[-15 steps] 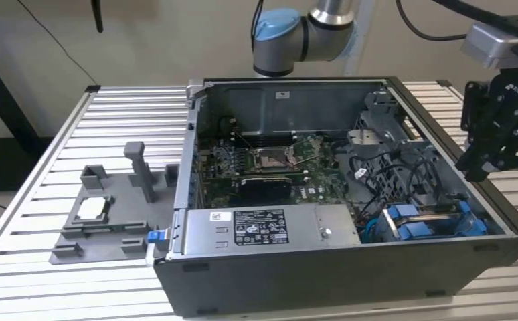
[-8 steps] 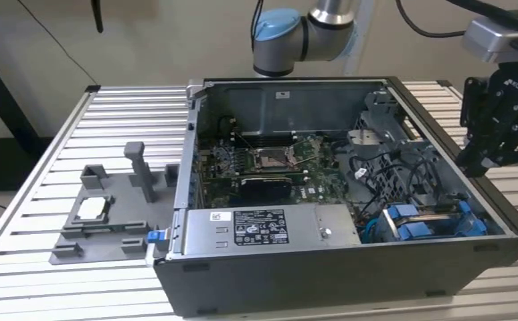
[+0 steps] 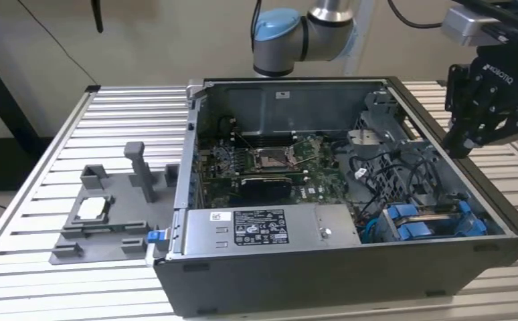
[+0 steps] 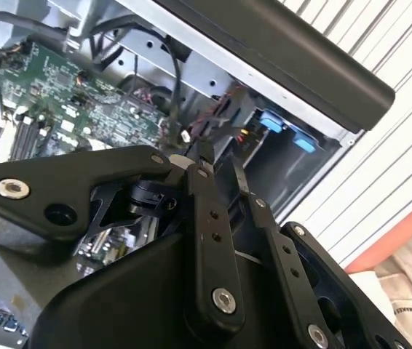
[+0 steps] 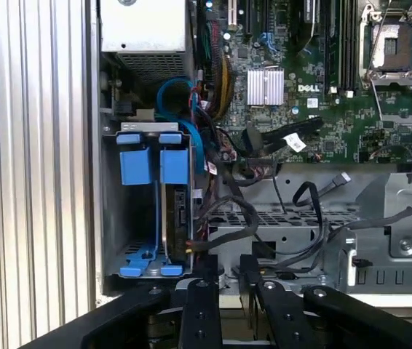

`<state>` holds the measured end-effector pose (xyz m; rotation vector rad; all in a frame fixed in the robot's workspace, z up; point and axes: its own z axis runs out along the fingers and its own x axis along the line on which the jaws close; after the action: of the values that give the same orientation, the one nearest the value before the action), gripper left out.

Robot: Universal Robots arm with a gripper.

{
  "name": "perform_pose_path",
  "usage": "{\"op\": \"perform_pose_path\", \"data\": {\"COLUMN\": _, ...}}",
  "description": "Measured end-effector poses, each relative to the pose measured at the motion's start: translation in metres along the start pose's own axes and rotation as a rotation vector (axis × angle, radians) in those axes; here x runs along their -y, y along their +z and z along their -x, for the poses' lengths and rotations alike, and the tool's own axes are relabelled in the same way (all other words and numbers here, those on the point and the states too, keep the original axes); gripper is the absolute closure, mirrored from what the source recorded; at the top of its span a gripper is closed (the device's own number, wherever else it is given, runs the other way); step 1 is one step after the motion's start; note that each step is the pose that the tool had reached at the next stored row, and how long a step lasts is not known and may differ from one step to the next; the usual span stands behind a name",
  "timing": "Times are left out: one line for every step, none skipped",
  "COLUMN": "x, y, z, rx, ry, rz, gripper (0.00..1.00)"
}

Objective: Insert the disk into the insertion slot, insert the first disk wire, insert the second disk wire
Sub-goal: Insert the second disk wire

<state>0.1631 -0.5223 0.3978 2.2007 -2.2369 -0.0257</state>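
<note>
disk (image 5: 176, 211) looks seated in the insertion slot (image 5: 111, 211), wires (image 5: 304, 193) look unplugged, gripper (image 3: 462, 144) hovers over the case (image 3: 330, 281) edge, fingers slightly apart, empty.

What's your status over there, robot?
Tool poised above the case side wall. Disk sits in insertion slot. Loose black cables crowd beside it.

My arm: blue-capped joint (image 3: 288, 37) at top centre of exterior view, silver tube rising from it. Next, wrist (image 3: 496, 23) at exterior view's upper right, cables trailing off it. Black tool (image 3: 462, 147) hangs below wrist, pointing down, tilted slightly toward exterior view's left. In both wrist views I see tool's black bolted links (image 5: 199, 313) close in foreground.
</note>
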Motion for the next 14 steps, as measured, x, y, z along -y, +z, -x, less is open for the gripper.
{"op": "perform_pose_path", "data": {"x": -0.0001, "y": 0.0000, "z": 0.0044, "rx": -0.0001, "ry": 0.000, "rz": 0.0000, "gripper": 0.73}}
{"op": "perform_pose_path", "data": {"x": -0.0001, "y": 0.0000, "z": 0.0089, "rx": -0.0002, "ry": 0.000, "rz": 0.0000, "gripper": 0.73}}
{"op": "perform_pose_path", "data": {"x": -0.0004, "y": 0.0001, "z": 0.0122, "rx": -0.0003, "ry": 0.000, "rz": 0.0000, "gripper": 0.73}}
{"op": "perform_pose_path", "data": {"x": -0.0014, "y": 0.0001, "z": 0.0136, "rx": -0.0004, "ry": 0.000, "rz": -0.0001, "gripper": 0.73}}
{"op": "perform_pose_path", "data": {"x": -0.0039, "y": 0.0002, "z": 0.0137, "rx": -0.0003, "ry": 0.000, "rz": -0.0001, "gripper": 0.73}}
{"op": "perform_pose_path", "data": {"x": -0.0073, "y": 0.0002, "z": 0.0136, "rx": -0.0004, "ry": 0.000, "rz": -0.0001, "gripper": 0.73}}
{"op": "perform_pose_path", "data": {"x": -0.0105, "y": 0.0002, "z": 0.0131, "rx": -0.0005, "ry": 0.000, "rz": -0.0001, "gripper": 0.73}}
{"op": "perform_pose_path", "data": {"x": -0.0137, "y": 0.0003, "z": 0.0122, "rx": -0.0004, "ry": 0.000, "rz": -0.0001, "gripper": 0.73}}
{"op": "perform_pose_path", "data": {"x": -0.0168, "y": 0.0003, "z": 0.0111, "rx": -0.0005, "ry": 0.000, "rz": -0.0002, "gripper": 0.73}}
{"op": "perform_pose_path", "data": {"x": -0.0198, "y": 0.0003, "z": 0.0095, "rx": -0.0005, "ry": 0.000, "rz": -0.0003, "gripper": 0.73}}
{"op": "perform_pose_path", "data": {"x": -0.0225, "y": 0.0003, "z": 0.0080, "rx": -0.0005, "ry": 0.000, "rz": -0.0003, "gripper": 0.73}}
{"op": "perform_pose_path", "data": {"x": -0.0258, "y": 0.0003, "z": 0.0062, "rx": -0.0006, "ry": 0.000, "rz": -0.0005, "gripper": 0.73}}
{"op": "perform_pose_path", "data": {"x": -0.0293, "y": 0.0004, "z": 0.0044, "rx": -0.0005, "ry": 0.000, "rz": -0.0007, "gripper": 0.73}}
{"op": "perform_pose_path", "data": {"x": -0.0335, "y": 0.0005, "z": 0.0033, "rx": -0.0003, "ry": 0.000, "rz": -0.0010, "gripper": 0.73}}
